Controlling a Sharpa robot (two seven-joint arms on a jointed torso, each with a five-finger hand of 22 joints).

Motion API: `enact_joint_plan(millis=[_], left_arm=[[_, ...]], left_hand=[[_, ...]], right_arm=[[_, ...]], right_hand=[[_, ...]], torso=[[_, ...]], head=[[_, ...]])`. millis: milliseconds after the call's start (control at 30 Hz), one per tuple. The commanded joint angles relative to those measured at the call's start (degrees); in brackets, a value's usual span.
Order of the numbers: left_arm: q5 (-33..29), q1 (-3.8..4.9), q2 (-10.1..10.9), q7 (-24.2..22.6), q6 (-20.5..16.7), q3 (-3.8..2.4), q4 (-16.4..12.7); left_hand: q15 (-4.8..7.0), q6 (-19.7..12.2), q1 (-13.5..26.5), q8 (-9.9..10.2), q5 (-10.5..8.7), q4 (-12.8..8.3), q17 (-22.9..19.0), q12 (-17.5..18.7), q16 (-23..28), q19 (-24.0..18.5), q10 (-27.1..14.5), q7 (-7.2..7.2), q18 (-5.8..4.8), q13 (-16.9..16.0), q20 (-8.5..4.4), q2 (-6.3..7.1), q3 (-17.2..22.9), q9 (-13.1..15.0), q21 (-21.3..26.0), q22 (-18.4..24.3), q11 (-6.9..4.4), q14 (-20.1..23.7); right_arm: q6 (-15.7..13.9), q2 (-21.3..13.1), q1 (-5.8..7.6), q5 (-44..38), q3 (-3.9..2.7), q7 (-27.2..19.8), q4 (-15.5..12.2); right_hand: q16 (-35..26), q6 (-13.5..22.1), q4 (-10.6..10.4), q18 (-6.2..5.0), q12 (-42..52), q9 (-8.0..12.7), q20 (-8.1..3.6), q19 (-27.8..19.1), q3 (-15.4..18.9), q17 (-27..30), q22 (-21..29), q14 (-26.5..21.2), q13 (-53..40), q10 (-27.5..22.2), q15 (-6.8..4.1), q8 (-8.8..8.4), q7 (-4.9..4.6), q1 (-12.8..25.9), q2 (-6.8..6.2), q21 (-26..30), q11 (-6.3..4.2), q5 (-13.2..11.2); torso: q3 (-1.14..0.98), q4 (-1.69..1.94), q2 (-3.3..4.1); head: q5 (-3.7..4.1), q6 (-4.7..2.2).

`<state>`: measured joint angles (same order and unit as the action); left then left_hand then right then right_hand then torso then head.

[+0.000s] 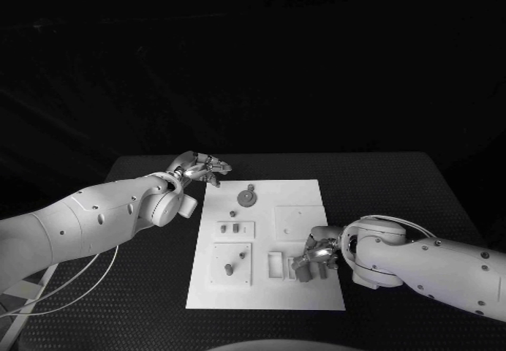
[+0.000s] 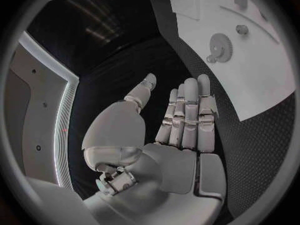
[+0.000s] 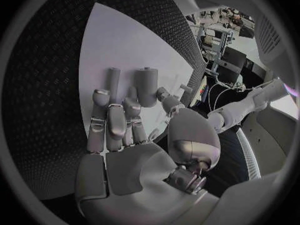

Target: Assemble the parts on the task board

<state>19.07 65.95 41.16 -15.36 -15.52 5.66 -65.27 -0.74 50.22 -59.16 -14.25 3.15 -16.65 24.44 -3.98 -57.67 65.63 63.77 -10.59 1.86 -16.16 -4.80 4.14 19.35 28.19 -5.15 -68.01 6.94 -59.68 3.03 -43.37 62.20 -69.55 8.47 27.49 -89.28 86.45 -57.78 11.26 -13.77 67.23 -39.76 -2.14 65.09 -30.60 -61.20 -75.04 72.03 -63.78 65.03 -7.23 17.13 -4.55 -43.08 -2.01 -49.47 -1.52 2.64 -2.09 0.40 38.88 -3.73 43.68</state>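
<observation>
The white task board (image 1: 306, 292) lies mid-table. A gear (image 1: 246, 197) and a small peg (image 1: 251, 188) sit at its far end; the left wrist view shows the board (image 2: 262, 85), the gear (image 2: 220, 46) and the peg (image 2: 242, 29). My left hand (image 1: 200, 168) hovers off the board's far left corner, fingers straight, thumb apart, holding nothing (image 2: 181, 120). My right hand (image 1: 316, 252) lies over the board's near right part. Two grey cylinders (image 3: 113, 77) (image 3: 147, 85) lie just past its fingertips. The thumb and one finger flank the thicker one; a grip is not clear.
Small raised plates with pegs (image 1: 235, 229) (image 1: 231, 263) sit on the board's left half, a square plate (image 1: 298, 219) on its right half, and slotted holders (image 1: 277, 265) beside my right hand. Black table (image 1: 401, 183) surrounds the board.
</observation>
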Motion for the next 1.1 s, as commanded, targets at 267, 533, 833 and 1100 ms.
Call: enact_joint_plan(millis=[267, 533, 833, 1100], left_arm=[[-0.44, 0.04, -0.16, -0.65, 0.79, -0.03, 0.01], [-0.46, 0.04, -0.27, -0.56, 0.89, -0.03, 0.07], [-0.46, 0.05, -0.27, -0.55, 1.32, -0.03, 0.0], [-0.46, 0.06, -0.39, -0.4, 1.52, -0.03, -0.09]], left_hand=[[0.08, -0.39, 0.41, 0.14, -0.26, 0.11, 0.08, 0.04, 0.27, 0.08, -0.36, 0.14, 1.03, 0.06, -0.23, -0.3, -0.36, -0.07, 0.37, -0.07, 0.06, 0.38], [0.08, -0.39, 0.43, 0.13, -0.26, 0.11, 0.08, 0.04, 0.27, 0.08, -0.37, 0.14, 1.03, 0.07, -0.22, -0.32, -0.39, -0.07, 0.38, -0.07, 0.06, 0.38], [0.06, -0.45, 0.53, 0.13, -0.27, 0.11, 0.11, 0.07, 0.31, 0.06, -0.46, 0.12, 1.04, 0.1, -0.2, -0.2, -0.57, -0.09, 0.43, -0.07, 0.09, 0.41], [0.02, -0.51, 0.79, 0.13, -0.26, 0.23, 0.13, 0.07, 0.35, 0.07, -0.55, 0.1, 1.04, 0.12, -0.16, -0.42, -0.72, -0.11, 0.49, -0.06, 0.13, 0.44]], right_arm=[[-3.48, -1.44, 1.68, 10.4, 0.22, 0.64, -0.46], [-5.03, -1.19, 3.9, 22.59, 0.07, 1.26, -0.66], [-1.98, 1.69, 3.99, 22.36, 0.13, 2.25, 0.47], [-0.47, 4.08, 3.31, 21.15, 0.28, 2.58, 1.4]], right_hand=[[0.43, -1.69, 5.05, -1.23, 0.35, -0.23, 0.54, 0.37, -4.65, 0.13, -0.86, 1.0, 0.6, 1.36, -0.37, 0.03, 0.04, -2.42, 5.8, -0.41, -0.29, 0.14], [0.35, -2.1, 4.8, -1.23, 0.04, 0.06, 0.55, 0.45, -4.89, 0.86, -0.78, 0.81, 1.01, 1.64, -0.53, -0.36, 0.17, -0.94, 5.5, -0.41, -0.44, 0.14], [0.28, -2.16, 4.61, -1.23, -0.19, 0.29, 0.54, 0.36, -5.06, 1.59, -0.76, 0.38, 1.25, 1.67, -0.56, -0.74, 0.17, 0.0, 4.85, -0.36, -0.44, 0.14], [0.26, -2.15, 4.39, -1.23, -0.33, 0.44, 0.59, 0.23, -5.13, 2.01, -0.76, 0.03, 1.39, 1.63, -0.53, -1.0, 0.12, 0.64, 4.23, -0.31, -0.4, 0.14]], torso=[[0.09, 0.03, 0.02], [0.01, 0.01, 0.02], [0.13, 0.05, 0.03], [0.02, 0.08, 0.04]], head=[[0.15, 0.06], [0.22, 0.02], [0.26, 0.11], [0.3, 0.1]])
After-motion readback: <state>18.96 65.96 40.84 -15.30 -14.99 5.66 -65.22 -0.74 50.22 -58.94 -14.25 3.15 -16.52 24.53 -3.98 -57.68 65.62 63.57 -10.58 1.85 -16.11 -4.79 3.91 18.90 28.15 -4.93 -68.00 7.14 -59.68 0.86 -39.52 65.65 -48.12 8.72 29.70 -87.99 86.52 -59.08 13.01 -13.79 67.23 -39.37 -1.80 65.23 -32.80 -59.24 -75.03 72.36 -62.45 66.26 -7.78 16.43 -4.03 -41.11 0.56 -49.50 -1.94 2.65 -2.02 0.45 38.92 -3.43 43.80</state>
